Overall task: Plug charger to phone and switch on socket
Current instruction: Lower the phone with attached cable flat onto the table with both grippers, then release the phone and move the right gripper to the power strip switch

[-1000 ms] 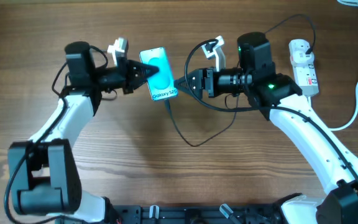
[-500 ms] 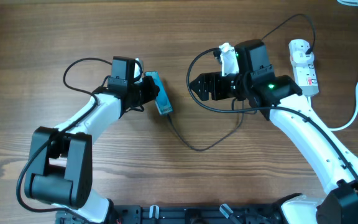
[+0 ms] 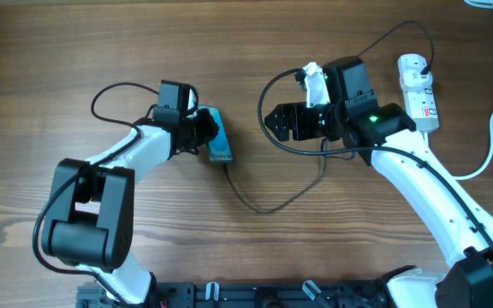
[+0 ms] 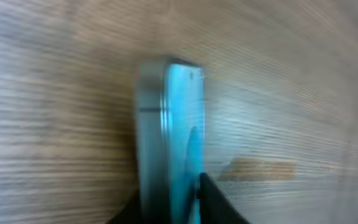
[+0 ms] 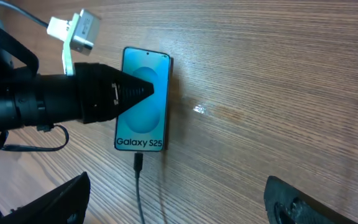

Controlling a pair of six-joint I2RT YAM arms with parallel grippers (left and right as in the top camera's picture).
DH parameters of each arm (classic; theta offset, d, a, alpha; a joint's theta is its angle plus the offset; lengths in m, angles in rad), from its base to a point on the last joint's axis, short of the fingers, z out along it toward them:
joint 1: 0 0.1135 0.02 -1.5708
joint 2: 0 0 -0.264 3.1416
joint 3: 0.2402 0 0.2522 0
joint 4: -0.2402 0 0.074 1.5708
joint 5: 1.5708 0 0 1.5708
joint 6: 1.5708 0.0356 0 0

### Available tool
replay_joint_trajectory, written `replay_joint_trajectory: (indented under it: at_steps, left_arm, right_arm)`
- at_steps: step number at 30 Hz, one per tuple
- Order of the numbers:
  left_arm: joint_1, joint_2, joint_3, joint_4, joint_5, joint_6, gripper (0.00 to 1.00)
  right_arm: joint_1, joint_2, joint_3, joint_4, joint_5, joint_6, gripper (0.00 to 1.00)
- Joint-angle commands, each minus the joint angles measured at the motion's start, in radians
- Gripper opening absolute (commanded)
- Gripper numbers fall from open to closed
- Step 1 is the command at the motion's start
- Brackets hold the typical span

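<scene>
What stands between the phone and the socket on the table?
The right gripper, open and pointing toward the phone, stands between it and the socket; the overhead view shows this.

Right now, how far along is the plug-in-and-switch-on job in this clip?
Looks done: the tip of the charger sits in the bottom port of the phone. In hand: the left gripper is on the phone, straddling its edges; whether it clamps is unclear. Left: the socket switch. The open, empty right gripper hovers well short of it, and the switch state is too small to read.
</scene>
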Motion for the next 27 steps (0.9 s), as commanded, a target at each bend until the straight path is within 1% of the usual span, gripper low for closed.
replay_joint_trajectory:
  at_steps: [1, 10, 12, 19, 21, 23, 25, 26, 27]
  left_arm:
    - [-0.003, 0.021, -0.016, -0.019, -0.043, 0.024, 0.29]
    - [-0.003, 0.020, -0.016, -0.067, -0.043, 0.024, 0.30]
    - [-0.003, 0.020, -0.016, -0.080, -0.043, 0.024, 0.33]
    - [0.007, 0.020, -0.016, -0.140, -0.043, 0.024, 0.36]
    - [0.007, 0.020, -0.016, -0.148, -0.043, 0.024, 0.38]
    - [0.007, 0.020, -0.016, -0.151, -0.043, 0.024, 0.43]
    - [0.007, 0.020, -0.016, -0.154, -0.043, 0.024, 0.42]
    - [0.007, 0.020, -0.016, -0.154, -0.043, 0.024, 0.39]
    - [0.007, 0.020, -0.016, -0.154, -0.043, 0.024, 0.38]
  right_arm:
    - [-0.002, 0.000, 0.009, -0.002, 0.015, -0.020, 0.90]
    - [-0.002, 0.000, 0.009, -0.001, 0.015, -0.020, 0.90]
    - [-0.002, 0.000, 0.009, -0.001, 0.015, -0.020, 0.90]
    - [-0.002, 0.000, 0.009, -0.001, 0.015, -0.019, 0.90]
    - [-0.002, 0.000, 0.009, -0.001, 0.015, -0.020, 0.91]
    - [-0.002, 0.000, 0.009, -0.001, 0.015, -0.020, 0.90]
    - [-0.002, 0.000, 0.009, -0.001, 0.015, -0.020, 0.91]
    - [-0.002, 0.000, 0.009, -0.001, 0.015, -0.019, 0.90]
    - [-0.002, 0.000, 0.009, -0.001, 0.015, -0.020, 0.91]
